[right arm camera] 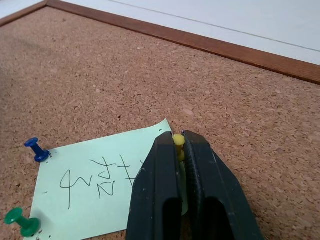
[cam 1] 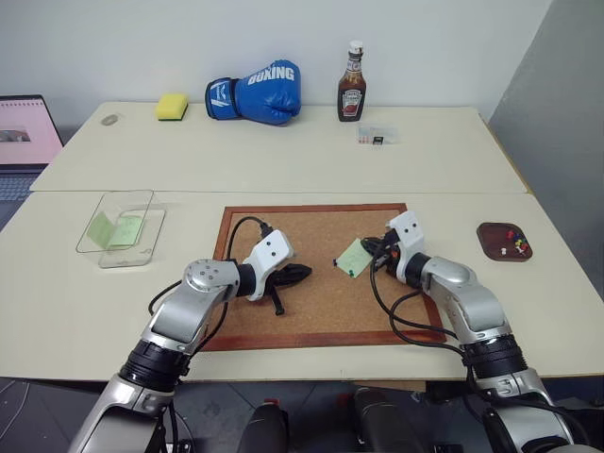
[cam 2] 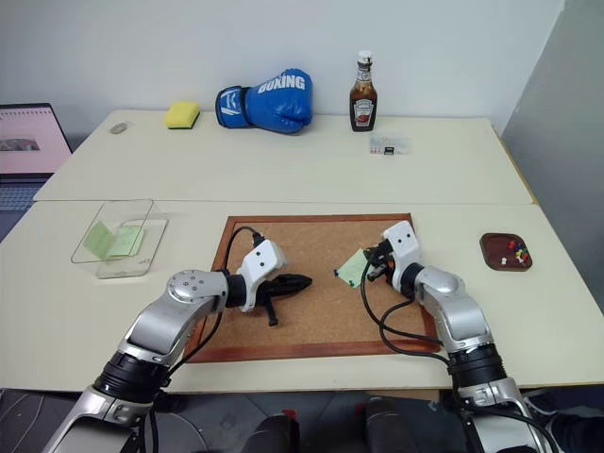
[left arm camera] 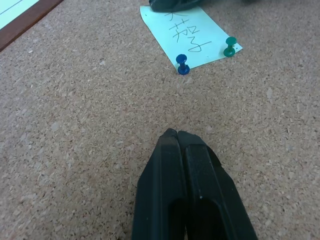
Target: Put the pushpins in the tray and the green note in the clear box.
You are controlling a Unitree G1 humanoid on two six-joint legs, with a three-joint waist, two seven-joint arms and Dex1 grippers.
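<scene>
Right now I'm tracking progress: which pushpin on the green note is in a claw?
The yellow pushpin, pinched in the shut right claw. The blue pushpin and green pushpin stand free at the green note's other corners.

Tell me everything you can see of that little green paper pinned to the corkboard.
The green note is a small, pale green square of thin paper with dark handwriting on it. It lies flat on the corkboard, right of its middle. A blue pushpin and a green pushpin stand at two of its corners. At a third corner the right hand is shut on a yellow pushpin.
</scene>
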